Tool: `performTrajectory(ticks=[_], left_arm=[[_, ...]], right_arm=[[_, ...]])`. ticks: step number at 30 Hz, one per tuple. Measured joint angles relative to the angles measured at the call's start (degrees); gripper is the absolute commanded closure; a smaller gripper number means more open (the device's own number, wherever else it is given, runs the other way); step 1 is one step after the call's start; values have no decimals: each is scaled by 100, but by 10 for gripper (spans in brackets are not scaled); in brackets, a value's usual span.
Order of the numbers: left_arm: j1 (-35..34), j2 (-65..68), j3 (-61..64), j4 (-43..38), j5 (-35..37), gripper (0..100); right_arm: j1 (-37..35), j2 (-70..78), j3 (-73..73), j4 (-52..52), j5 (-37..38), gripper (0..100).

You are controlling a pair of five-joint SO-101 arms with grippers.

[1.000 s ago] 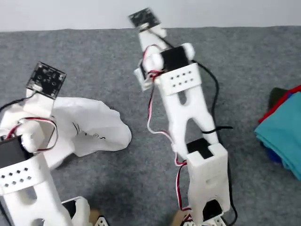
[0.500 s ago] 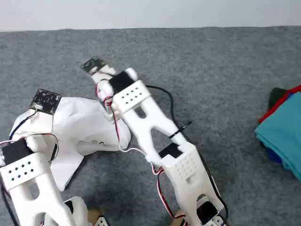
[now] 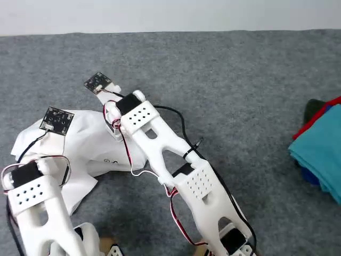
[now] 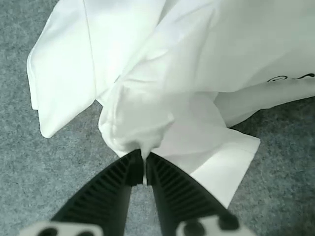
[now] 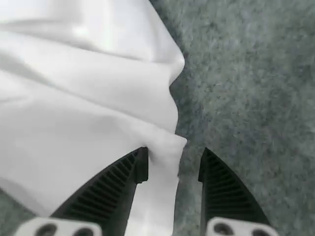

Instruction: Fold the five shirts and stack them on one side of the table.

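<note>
- The white shirt [image 3: 90,144] lies crumpled on the grey, carpet-like surface [image 3: 240,80], toward the left side of the high view; it is bunched and creased rather than flat, and a small dark printed mark shows on its near part.
- The left end effector [image 4: 144,169] is clenched on the white shirt; its two ribbed black fingers are pressed together with a gathered pinch of cloth between their tips, and the fabric fans out from that pinch.
- The left arm [image 3: 37,197] stands at the near left of the high view, its wrist over the near-left part of the shirt.
- The right end effector [image 5: 172,162] is released; its fingers stand apart, low over the shirt's edge, and a folded corner of cloth lies in the gap, against one finger; bare grey surface shows past the other finger.
- The right arm [image 3: 176,154] stretches from the near middle of the high view across to the left, its wrist over the far side of the shirt; red, white and black cables [image 3: 125,152] run along it.
- A stack of folded shirts [image 3: 322,154] sits at the right edge of the surface, well apart from the white shirt; teal lies on top, with blue, red and a dark layer showing at its edges.
</note>
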Motion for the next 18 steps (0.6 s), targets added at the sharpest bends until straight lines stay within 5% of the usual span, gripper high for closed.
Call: performTrajectory(ticks=[4,8,18], left_arm=[[0,0,0,-44,0,997],[0,0,0,-158,0,997],[0,0,-53,-281,0,997]], right_arm=[[0,281,0,-185,0,827],[0,343,0,-255,97,987],[334,237,-818,615,756,988]])
